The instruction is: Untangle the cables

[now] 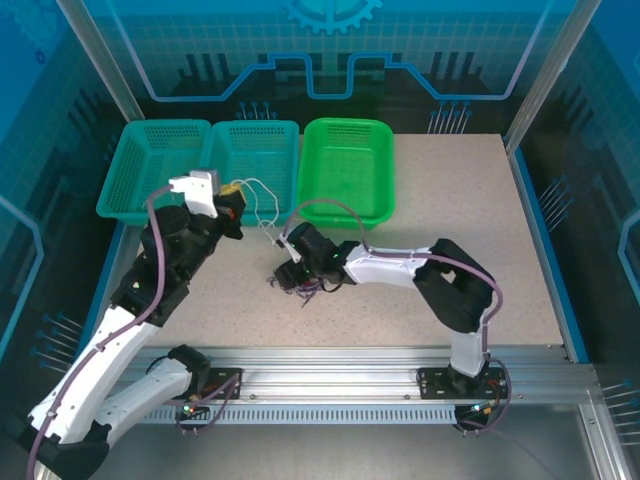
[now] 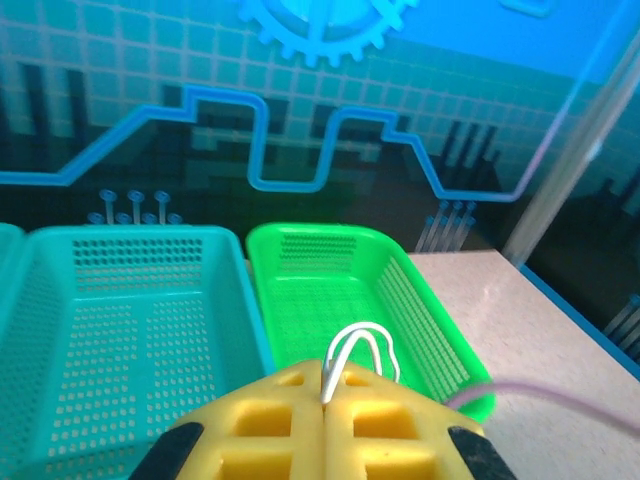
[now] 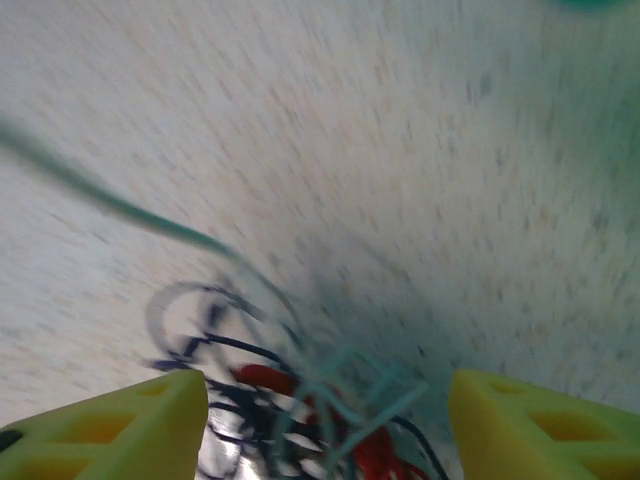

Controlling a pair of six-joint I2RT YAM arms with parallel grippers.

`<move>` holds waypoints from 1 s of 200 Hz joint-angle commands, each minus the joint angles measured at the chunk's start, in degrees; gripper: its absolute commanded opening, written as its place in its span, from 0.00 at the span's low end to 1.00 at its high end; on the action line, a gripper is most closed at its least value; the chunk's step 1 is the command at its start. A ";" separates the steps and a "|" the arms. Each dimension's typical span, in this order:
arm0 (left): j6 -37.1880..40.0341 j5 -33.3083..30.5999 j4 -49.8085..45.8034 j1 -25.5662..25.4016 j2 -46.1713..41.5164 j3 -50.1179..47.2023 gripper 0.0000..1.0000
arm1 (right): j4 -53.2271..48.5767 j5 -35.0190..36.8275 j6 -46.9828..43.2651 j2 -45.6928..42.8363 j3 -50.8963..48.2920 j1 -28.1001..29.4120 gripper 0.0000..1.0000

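Cables [image 3: 265, 378] btw spread fingers [image 3: 110, 420], right tool [image 3: 327, 400]

Robotics laboratory cell, as I operated it remotely. Aluminium posts [image 1: 104, 60] and blue panels [image 1: 330, 50] printed with gear and circuit motifs enclosed a speckled table [image 1: 450, 230]. Arm bases [image 1: 465, 380] were bolted to a slotted rail [image 1: 330, 365] along its near edge, and mesh baskets [image 1: 345, 165] lined its far edge.
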 commanded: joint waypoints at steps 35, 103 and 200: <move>-6.81 1.50 -3.94 17.05 0.16 9.33 0.00 | -9.04 6.10 6.87 -4.43 -10.03 -4.20 0.36; -7.05 7.81 -2.01 26.91 7.93 18.04 0.00 | -9.79 5.38 11.43 -18.54 -21.76 -6.62 0.56; -8.02 13.03 3.53 46.48 35.07 32.73 0.00 | -19.38 4.85 11.27 -40.11 -15.01 -7.86 0.79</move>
